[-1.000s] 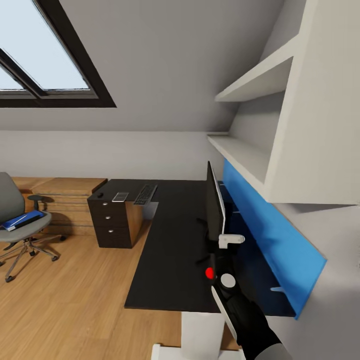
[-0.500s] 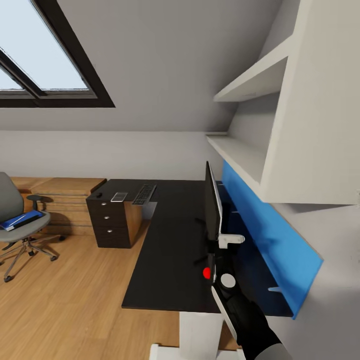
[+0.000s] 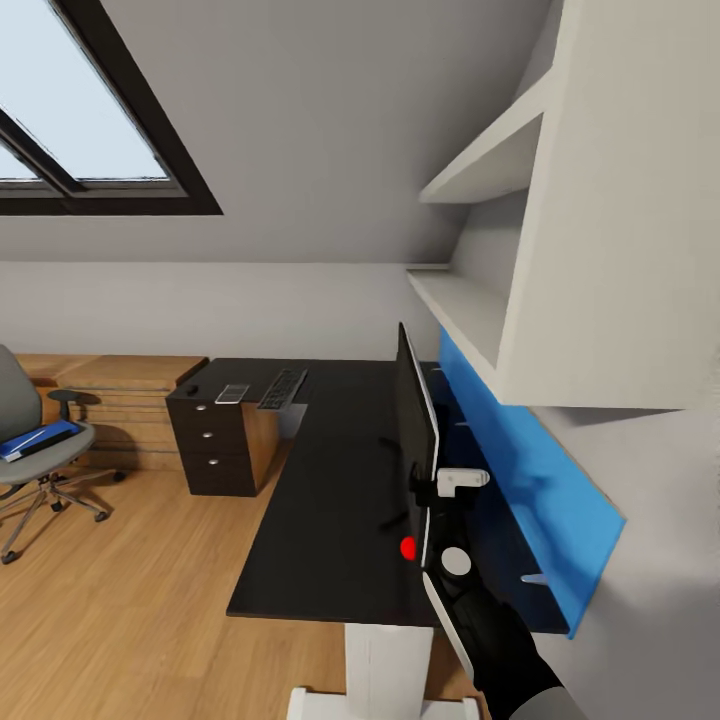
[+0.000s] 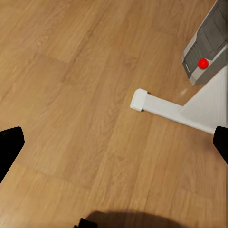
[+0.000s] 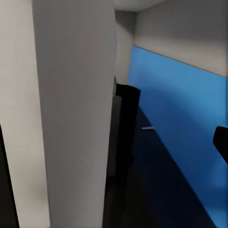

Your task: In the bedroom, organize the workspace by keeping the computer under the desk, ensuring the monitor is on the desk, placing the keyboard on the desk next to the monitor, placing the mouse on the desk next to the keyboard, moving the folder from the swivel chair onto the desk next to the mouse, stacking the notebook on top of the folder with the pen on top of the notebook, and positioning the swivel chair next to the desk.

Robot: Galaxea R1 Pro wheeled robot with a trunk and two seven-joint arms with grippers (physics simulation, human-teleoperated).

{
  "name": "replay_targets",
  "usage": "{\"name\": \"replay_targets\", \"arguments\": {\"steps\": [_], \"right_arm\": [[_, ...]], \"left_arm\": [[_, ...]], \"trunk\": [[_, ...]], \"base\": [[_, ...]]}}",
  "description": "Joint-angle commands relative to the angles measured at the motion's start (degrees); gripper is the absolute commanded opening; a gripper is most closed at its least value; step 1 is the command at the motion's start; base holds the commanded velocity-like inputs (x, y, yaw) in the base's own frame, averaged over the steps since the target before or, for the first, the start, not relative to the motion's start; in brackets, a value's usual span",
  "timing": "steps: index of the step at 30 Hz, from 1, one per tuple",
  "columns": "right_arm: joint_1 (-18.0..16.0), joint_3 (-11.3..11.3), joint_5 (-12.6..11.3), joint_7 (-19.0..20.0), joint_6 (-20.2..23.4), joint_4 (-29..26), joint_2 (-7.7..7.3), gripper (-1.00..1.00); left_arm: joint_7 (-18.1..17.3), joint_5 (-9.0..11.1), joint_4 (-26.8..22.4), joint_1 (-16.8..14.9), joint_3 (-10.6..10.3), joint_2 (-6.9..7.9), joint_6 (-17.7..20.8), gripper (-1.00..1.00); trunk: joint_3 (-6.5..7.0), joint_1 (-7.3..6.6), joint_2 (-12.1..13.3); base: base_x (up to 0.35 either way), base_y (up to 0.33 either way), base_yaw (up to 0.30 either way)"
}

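The monitor stands edge-on on the black desk. My right gripper is at its near end, open, with the monitor's grey back close before one fingertip. At the desk's far end lie the keyboard, the grey notebook and the small dark mouse. I cannot make out the pen. The blue folder lies on the swivel chair at far left. My left gripper hangs open over the floor near the computer and the desk's white foot bar.
White wall shelves and a blue back panel hem in the desk's right side. A dark drawer unit and low oak shelving stand at the back. Wood floor spreads between desk and chair.
The whole head view has slid left, so the camera has shifted to the right. My right gripper keeps its place at the monitor's near end. The monitor has turned slightly on the desk.
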Motion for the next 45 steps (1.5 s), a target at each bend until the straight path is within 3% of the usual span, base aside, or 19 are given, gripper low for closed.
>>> {"name": "replay_targets", "arguments": {"steps": [1, 19, 27, 45], "right_arm": [[-0.1, 0.1, 0.4, -0.4, 0.1, 0.0, 0.00, 1.00], [-0.1, 0.1, 0.4, -0.3, 0.1, 0.0, 0.00, 1.00], [-0.1, 0.1, 0.4, -0.3, 0.1, 0.1, -0.02, 1.00], [-0.1, 0.1, 0.5, -0.2, -0.1, 2.3, -0.01, 1.00]], "left_arm": [[-0.5, 0.6, 0.1, 0.0, -0.2, 0.01, -0.1, 1.00], [-0.5, 0.6, 0.0, 0.0, -0.2, 0.01, -0.1, 1.00], [-0.5, 0.6, 0.0, 0.0, -0.2, 0.01, -0.2, 1.00], [-0.5, 0.7, 0.1, 0.0, -0.1, 0.10, -0.1, 1.00]], "trunk": [[-0.10, 0.02, -0.1], [-0.10, 0.02, -0.1], [-0.10, 0.02, -0.1], [-0.10, 0.02, -0.1]], "base": [[0.000, -0.056, 0.000], [-0.007, -0.010, 0.000], [-0.248, 0.015, 0.000], [-0.180, 0.244, 0.000]]}}
